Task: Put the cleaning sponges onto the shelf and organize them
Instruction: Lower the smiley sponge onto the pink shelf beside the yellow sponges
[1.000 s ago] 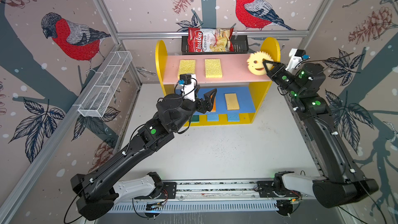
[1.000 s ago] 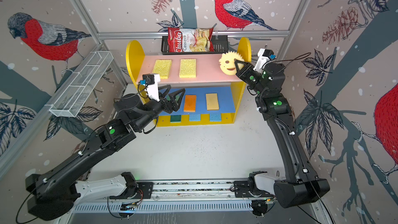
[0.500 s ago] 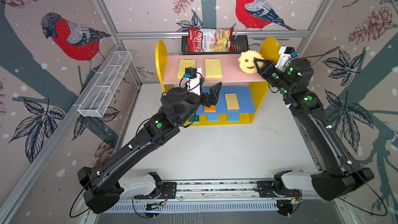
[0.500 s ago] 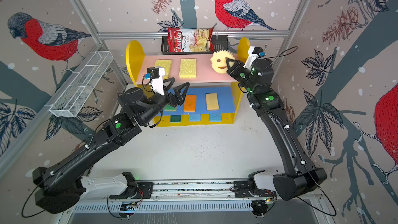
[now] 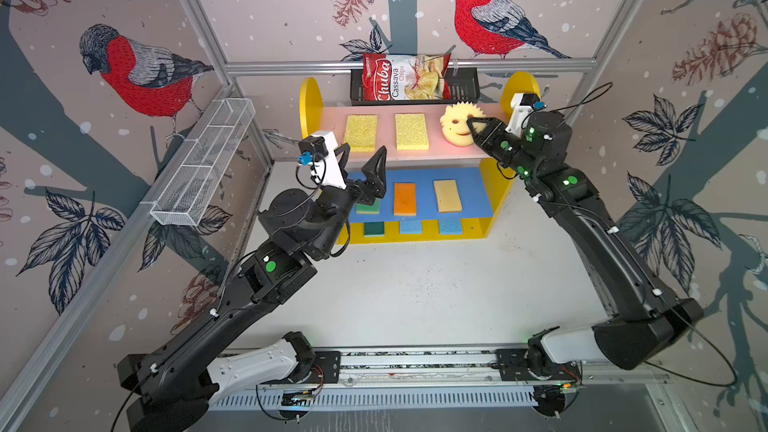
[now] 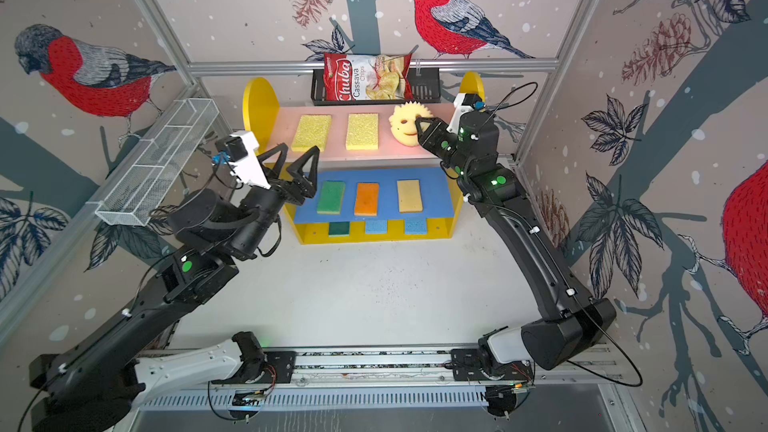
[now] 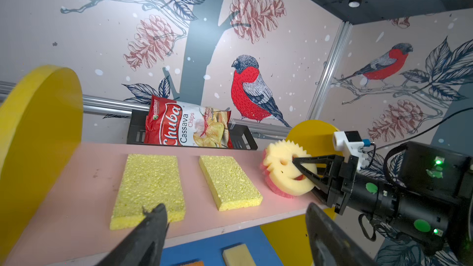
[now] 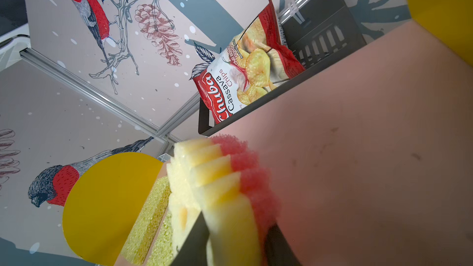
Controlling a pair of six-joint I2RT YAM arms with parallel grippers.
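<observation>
Item: smiley-face sponge (image 7: 281, 172), the last unplaced of nine. It has been carried in from the shelf (image 5: 311, 103) end. It now leans on the pink top board (image 5: 415, 155), between the right gripper (image 5: 473, 130) jaws, with the two yellow sponges (image 5: 360, 132) beyond their tips. Whether the jaws pinch or have let go cannot be told. Left gripper (image 6: 299, 151): has risen, jaws spread wide, empty. It still has to be laid flat.

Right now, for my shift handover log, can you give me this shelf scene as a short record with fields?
Top board: two yellow sponges lying flat; smiley sponge tilted
Middle board: green sponge, orange sponge, tan sponge
Base: dark green sponge, two light blue sponges
Right claw: fingers either side of the smiley sponge; grip unclear
Left claw: open, empty, near the shelf
</observation>
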